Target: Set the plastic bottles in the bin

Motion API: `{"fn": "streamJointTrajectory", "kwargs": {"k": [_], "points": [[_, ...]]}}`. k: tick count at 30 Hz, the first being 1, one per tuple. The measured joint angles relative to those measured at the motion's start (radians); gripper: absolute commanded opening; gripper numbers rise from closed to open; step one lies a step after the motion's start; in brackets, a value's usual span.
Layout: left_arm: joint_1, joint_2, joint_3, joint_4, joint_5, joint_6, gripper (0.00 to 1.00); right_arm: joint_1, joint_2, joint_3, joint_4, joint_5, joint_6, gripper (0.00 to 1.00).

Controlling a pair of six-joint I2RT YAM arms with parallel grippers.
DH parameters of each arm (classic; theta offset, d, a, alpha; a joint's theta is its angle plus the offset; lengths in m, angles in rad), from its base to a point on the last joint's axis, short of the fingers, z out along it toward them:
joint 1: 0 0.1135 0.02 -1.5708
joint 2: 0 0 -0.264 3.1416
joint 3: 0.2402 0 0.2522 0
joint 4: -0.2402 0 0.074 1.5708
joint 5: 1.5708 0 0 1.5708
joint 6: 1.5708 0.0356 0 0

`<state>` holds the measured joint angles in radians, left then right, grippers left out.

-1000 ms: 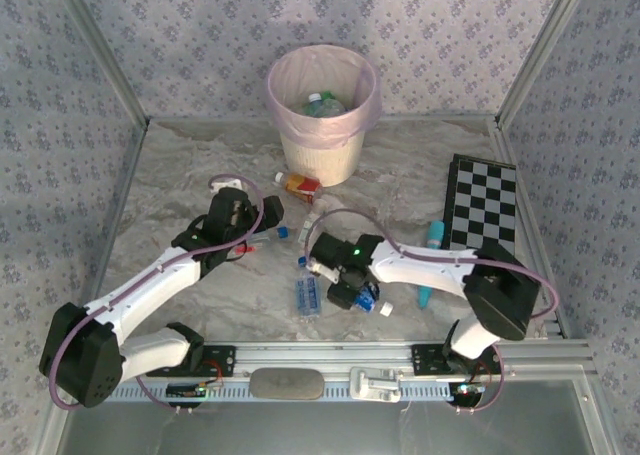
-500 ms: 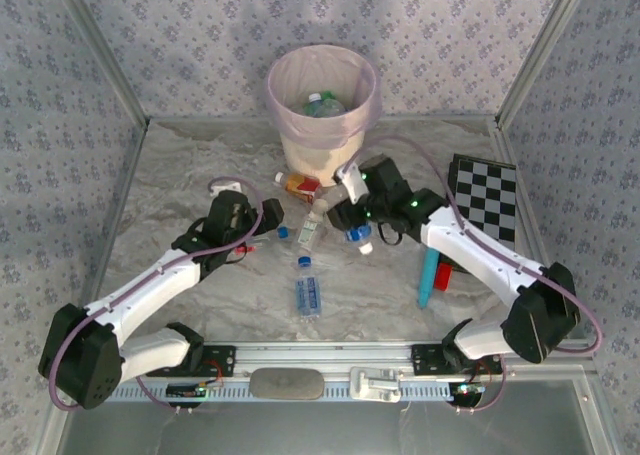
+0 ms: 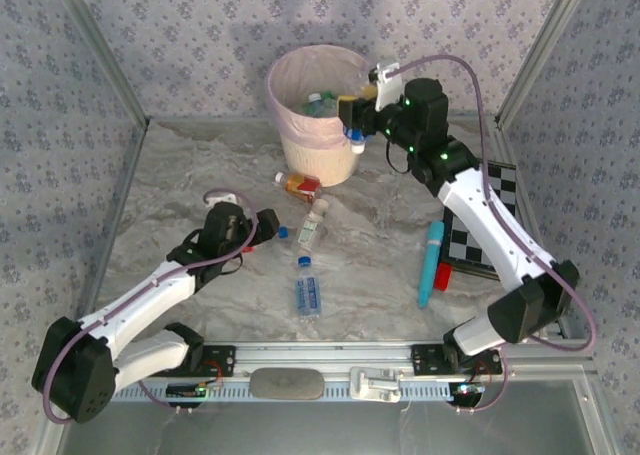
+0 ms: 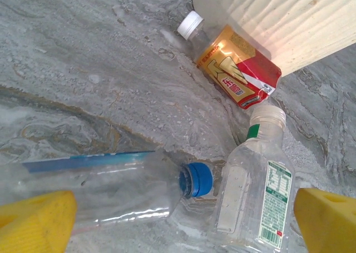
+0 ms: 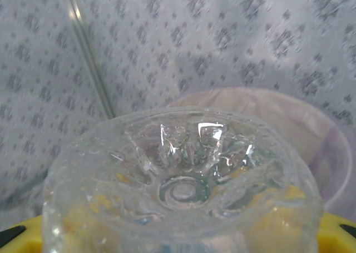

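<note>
My right gripper (image 3: 353,118) is shut on a clear plastic bottle (image 3: 356,137) and holds it at the right rim of the bin (image 3: 318,160), a cream wastebasket with a pink liner. The right wrist view looks onto this bottle's ribbed base (image 5: 182,191), with the liner's rim (image 5: 320,136) behind. More bottles (image 3: 320,103) lie inside the bin. My left gripper (image 3: 266,225) stands open low over the table, its yellow fingers (image 4: 34,222) either side of a blue-capped clear bottle (image 4: 105,189) and a green-labelled bottle (image 4: 257,200). An orange-red labelled bottle (image 4: 236,70) rests against the bin's foot.
A blue-labelled bottle (image 3: 307,292) lies near the table's front middle. A turquoise stick (image 3: 430,263) lies to the right, beside the black-and-white chequered board (image 3: 492,210). Patterned walls close in the table at the back and sides.
My right arm has carried its bottle from the front middle of the table up and back to the bin's right rim. The left arm has drawn back slightly, still open.
</note>
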<state>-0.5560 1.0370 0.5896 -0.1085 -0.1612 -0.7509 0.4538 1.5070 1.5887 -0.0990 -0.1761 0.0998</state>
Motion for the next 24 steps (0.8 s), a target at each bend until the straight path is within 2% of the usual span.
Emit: {"fn": "streamJointTrajectory", "kwargs": {"k": [9,16,24], "points": [[0.0,-0.09,-0.04,-0.026,-0.005,-0.013,1.0,-0.047,0.263,0.198,0.147,-0.015,0.13,0.43],[0.002,-0.19,-0.078,-0.061,-0.028,-0.022,1.0,-0.05,0.351,0.296,0.223,-0.05,0.209,0.44],[0.006,-0.227,-0.107,-0.101,-0.038,-0.037,1.0,-0.052,0.447,0.398,0.231,-0.072,0.23,0.45]]}}
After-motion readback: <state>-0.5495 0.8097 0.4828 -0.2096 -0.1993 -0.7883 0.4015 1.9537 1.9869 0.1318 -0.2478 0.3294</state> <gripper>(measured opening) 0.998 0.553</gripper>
